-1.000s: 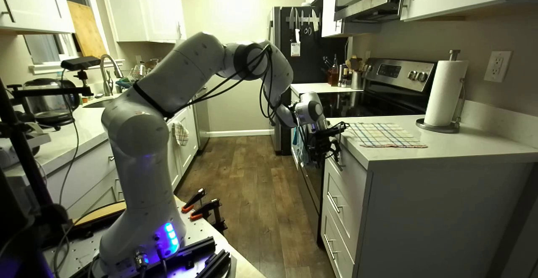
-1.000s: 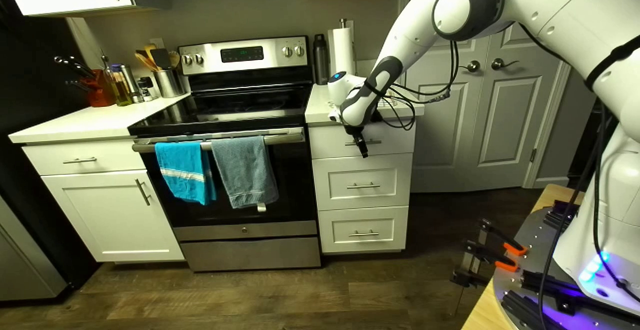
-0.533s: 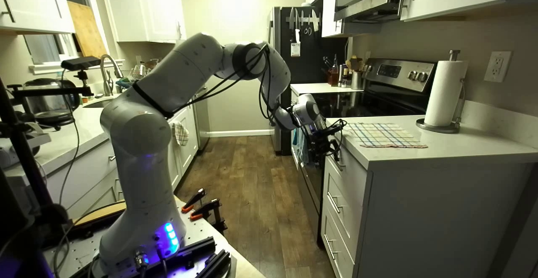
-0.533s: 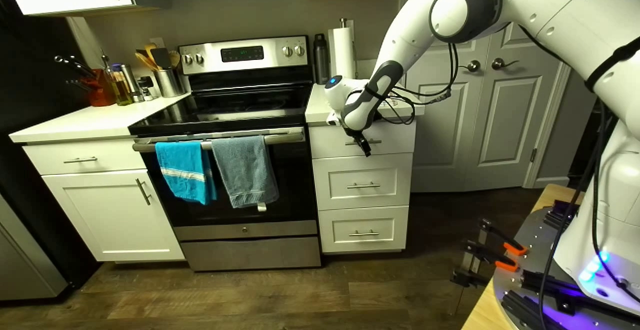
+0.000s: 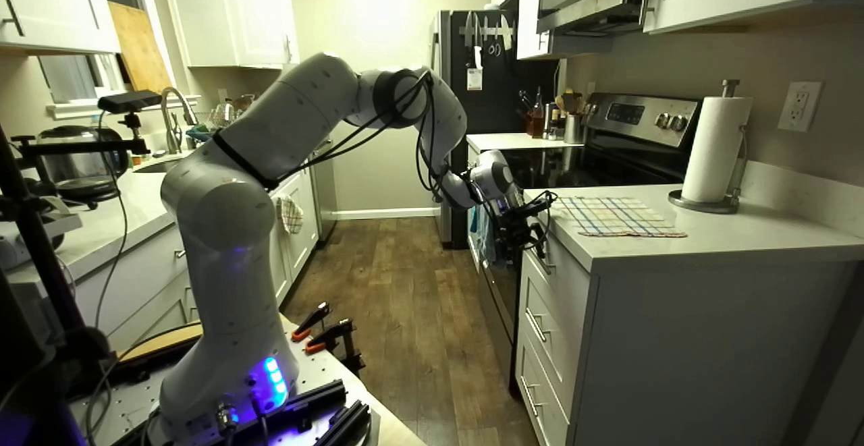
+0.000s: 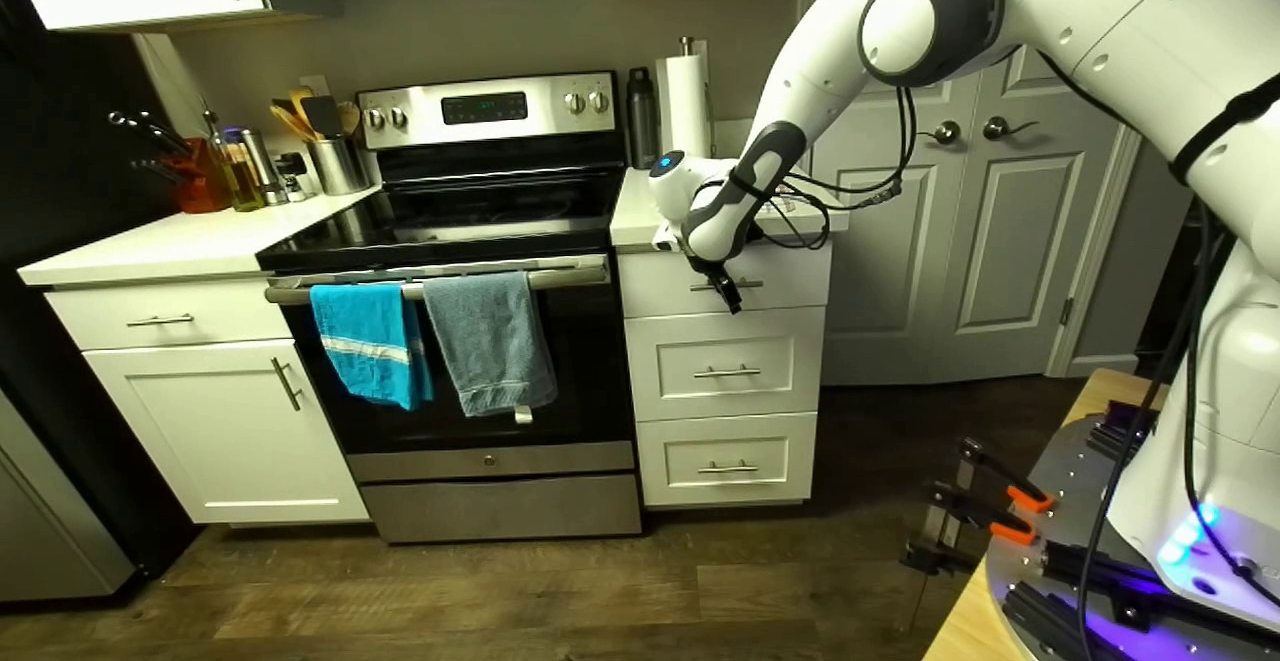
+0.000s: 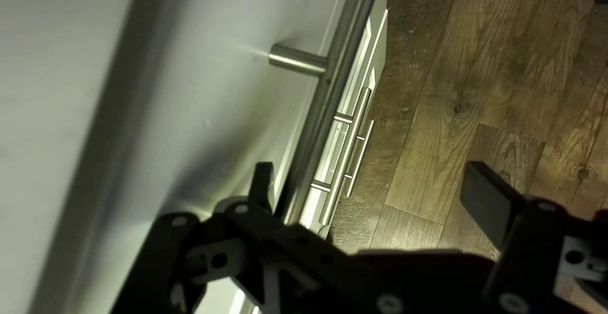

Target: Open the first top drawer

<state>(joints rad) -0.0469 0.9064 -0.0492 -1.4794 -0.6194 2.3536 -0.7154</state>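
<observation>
The first top drawer (image 6: 655, 286) has a plain white flat front and looks shut in both exterior views (image 5: 567, 264). In the wrist view its front (image 7: 228, 81) fills the left side, with a steel bar handle (image 7: 327, 76) standing off it. My gripper (image 7: 370, 178) is open at this handle. One finger is on the drawer-front side of the bar; the other is well out over the floor side. I cannot tell whether the near finger touches the bar. In both exterior views the gripper (image 6: 728, 296) (image 5: 523, 230) points down at the handle. The inside of the drawer is hidden.
Two lower drawers (image 6: 728, 401) with bar handles sit beneath. The oven (image 6: 590, 371) with hanging towels (image 6: 490, 341) stands beside the cabinet. The countertop (image 5: 641, 247) edge overhangs above the drawer, with a checked cloth (image 5: 617, 216) and paper towel roll (image 5: 715, 149) on it.
Between one second and half a second ago, my hand shifted slightly outward from the counter and tilted a little. Since then nothing has visibly moved.
</observation>
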